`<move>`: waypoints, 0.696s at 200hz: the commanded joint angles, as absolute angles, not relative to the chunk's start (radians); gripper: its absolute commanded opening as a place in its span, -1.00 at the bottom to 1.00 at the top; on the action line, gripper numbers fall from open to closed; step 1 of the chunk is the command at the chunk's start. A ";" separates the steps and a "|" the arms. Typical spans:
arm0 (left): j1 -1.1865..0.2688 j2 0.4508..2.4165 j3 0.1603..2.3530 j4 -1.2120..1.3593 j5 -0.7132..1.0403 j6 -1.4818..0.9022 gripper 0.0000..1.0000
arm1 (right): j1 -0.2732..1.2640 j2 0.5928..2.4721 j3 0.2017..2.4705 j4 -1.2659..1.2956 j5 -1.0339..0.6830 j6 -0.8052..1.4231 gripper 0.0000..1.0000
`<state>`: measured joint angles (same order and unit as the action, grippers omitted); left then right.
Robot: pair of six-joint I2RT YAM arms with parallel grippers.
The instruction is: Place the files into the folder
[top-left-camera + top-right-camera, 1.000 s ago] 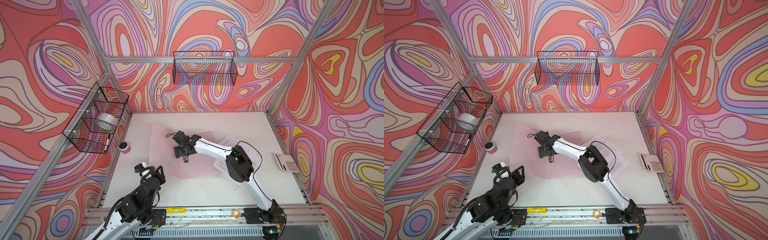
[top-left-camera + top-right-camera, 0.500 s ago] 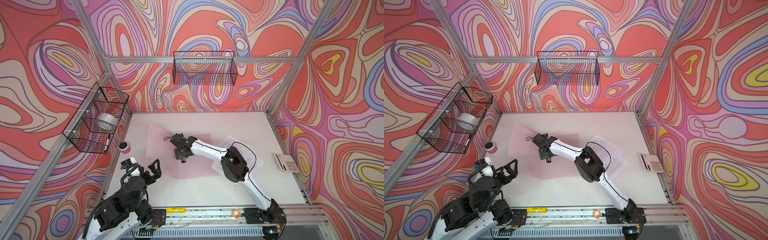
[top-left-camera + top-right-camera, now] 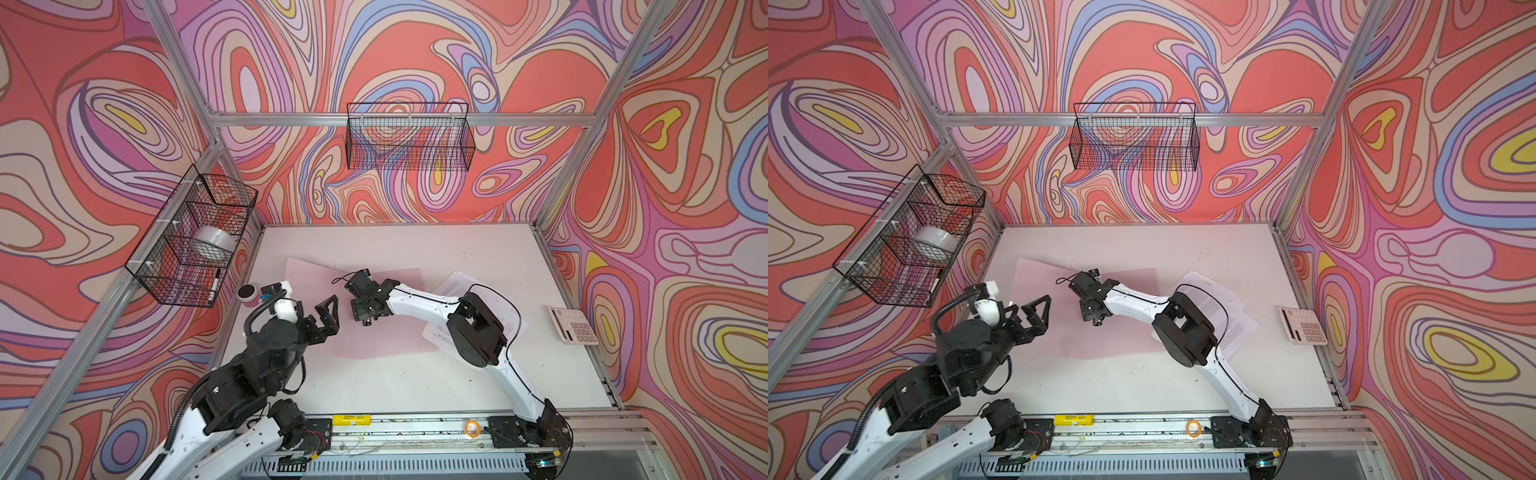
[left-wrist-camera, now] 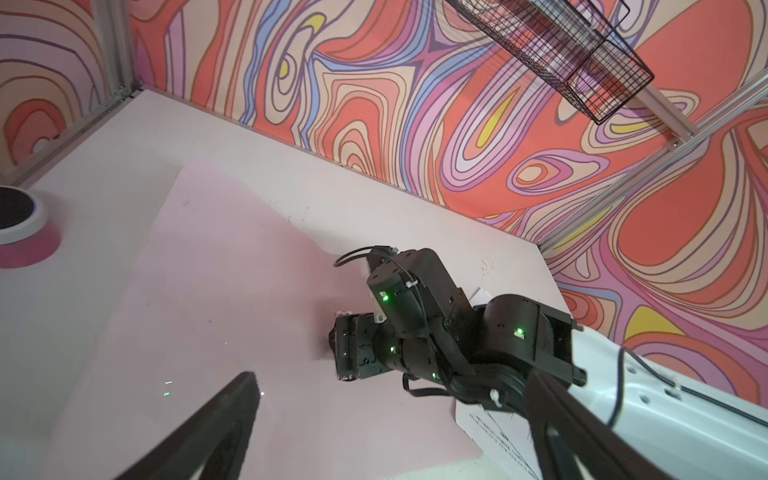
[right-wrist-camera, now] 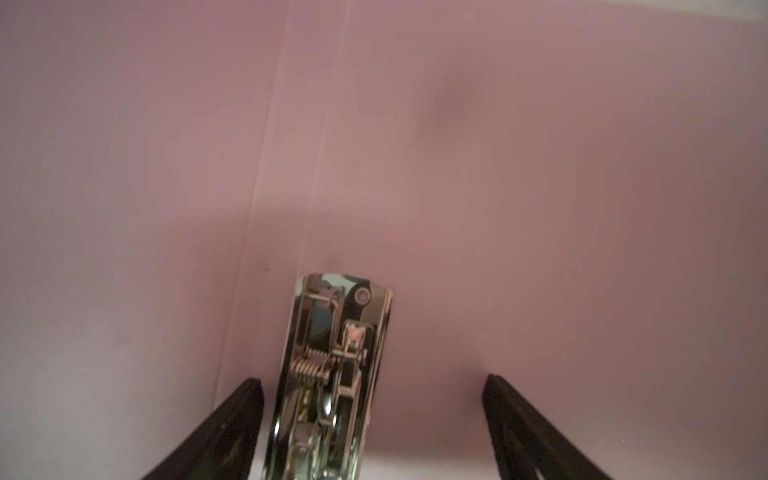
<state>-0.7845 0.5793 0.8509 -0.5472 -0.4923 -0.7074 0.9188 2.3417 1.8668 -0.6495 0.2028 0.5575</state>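
Nearest the table's front edge, towards its front-left corner, the left gripper hovers with jaws spread wide and nothing between them, by the folder's near-left corner. A careless reach from there could lift or shove that thin leaf. It could also meet the other arm, since the two grippers are close.

Further in, about mid-table, the right gripper stands low over the folder. Its jaws are wide apart and straddle the metal clip without gripping it (the clip sits nearer one finger than the other). Closing off-centre like that could, I judge, slip off the shiny lever or drag the light folder across the table. The right arm's elbow and cable hang over the files, so a sweep might scatter them.

The folder lies spread open, pale pink and matte, with two spine creases running away from the clip. The files are white printed sheets, loosely fanned, towards the table's right edge beside the folder's right side. None is inside it yet.
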 commanded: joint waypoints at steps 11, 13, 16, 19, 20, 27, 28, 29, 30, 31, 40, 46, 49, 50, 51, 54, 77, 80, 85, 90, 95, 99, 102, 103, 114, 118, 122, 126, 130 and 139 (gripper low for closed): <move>-0.749 0.712 0.755 -0.275 -0.465 -0.647 0.95 | 0.923 2.275 1.748 -0.647 0.094 0.588 0.70; -0.743 0.719 0.751 -0.271 -0.462 -0.648 0.95 | 0.923 2.267 1.741 -0.647 0.099 0.589 0.70; -0.731 0.728 0.744 -0.270 -0.454 -0.650 0.95 | 0.921 2.255 1.730 -0.647 0.104 0.589 0.70; -0.716 0.736 0.735 -0.238 -0.442 -0.653 0.95 | 0.920 2.242 1.719 -0.645 0.109 0.590 0.70; -0.710 0.739 0.732 -0.233 -0.437 -0.654 0.95 | 0.920 2.238 1.714 -0.644 0.110 0.591 0.70; -0.659 0.759 0.713 -0.208 -0.384 -0.668 0.94 | 0.914 2.211 1.681 -0.632 0.111 0.591 0.70; -0.651 0.762 0.710 -0.204 -0.376 -0.671 0.94 | 0.913 2.207 1.676 -0.630 0.111 0.592 0.70; -0.643 0.764 0.708 -0.201 -0.366 -0.674 0.94 | 0.912 2.202 1.671 -0.628 0.110 0.592 0.70; -0.634 0.767 0.704 -0.199 -0.357 -0.677 0.93 | 0.911 2.199 1.667 -0.627 0.109 0.592 0.70; -0.626 0.770 0.703 -0.196 -0.348 -0.680 0.93 | 0.909 2.195 1.662 -0.625 0.108 0.592 0.70; -0.551 0.799 0.676 -0.167 -0.265 -0.714 0.92 | 0.897 2.174 1.627 -0.613 0.095 0.591 0.70; -0.507 0.819 0.658 -0.147 -0.215 -0.733 0.91 | 0.887 2.165 1.607 -0.608 0.085 0.594 0.70; -0.489 0.828 0.646 -0.133 -0.195 -0.740 0.91 | 0.882 2.162 1.597 -0.603 0.077 0.594 0.70; -0.483 0.831 0.644 -0.129 -0.190 -0.741 0.91 | 0.881 2.162 1.594 -0.601 0.073 0.594 0.70; -0.478 0.834 0.639 -0.127 -0.185 -0.744 0.91 | 0.880 2.162 1.591 -0.600 0.069 0.595 0.70; -0.461 0.844 0.631 -0.112 -0.169 -0.750 0.91 | 0.873 2.159 1.582 -0.593 0.057 0.595 0.69; -0.402 0.921 0.607 -0.061 -0.129 -0.762 0.90 | 0.843 2.154 1.523 -0.550 -0.003 0.603 0.68; -0.398 0.930 0.607 -0.057 -0.129 -0.762 0.90 | 0.840 2.152 1.515 -0.543 -0.010 0.601 0.68; -0.394 0.943 0.606 -0.048 -0.129 -0.762 0.89 | 0.836 2.147 1.500 -0.526 -0.025 0.602 0.68; -0.391 0.956 0.606 -0.039 -0.135 -0.760 0.89 | 0.832 2.140 1.479 -0.504 -0.048 0.604 0.68; -0.388 0.971 0.608 -0.038 -0.141 -0.758 0.89 | 0.827 2.130 1.454 -0.476 -0.069 0.610 0.68; -0.385 0.984 0.610 -0.035 -0.143 -0.759 0.89 | 0.824 2.123 1.436 -0.453 -0.084 0.617 0.68; -0.382 0.994 0.611 -0.028 -0.142 -0.760 0.89 | 0.821 2.116 1.422 -0.437 -0.099 0.624 0.67; -0.380 0.998 0.611 -0.027 -0.142 -0.760 0.89 | 0.820 2.114 1.420 -0.431 -0.104 0.626 0.67; -0.372 1.039 0.608 -0.004 -0.138 -0.773 0.88 | 0.809 2.101 1.381 -0.381 -0.156 0.645 0.66; -0.366 1.057 0.605 0.004 -0.137 -0.777 0.88 | 0.806 2.096 1.372 -0.369 -0.174 0.654 0.65; -0.364 1.076 0.601 0.015 -0.133 -0.784 0.87 | 0.804 2.093 1.363 -0.355 -0.186 0.661 0.65; -0.357 1.092 0.594 0.026 -0.131 -0.790 0.87 | 0.803 2.089 1.356 -0.342 -0.196 0.669 0.64; -0.352 1.109 0.589 0.037 -0.130 -0.800 0.86 | 0.801 2.085 1.347 -0.331 -0.204 0.676 0.64; -0.333 1.144 0.566 0.077 -0.115 -0.825 0.86 | 0.801 2.078 1.334 -0.311 -0.215 0.691 0.64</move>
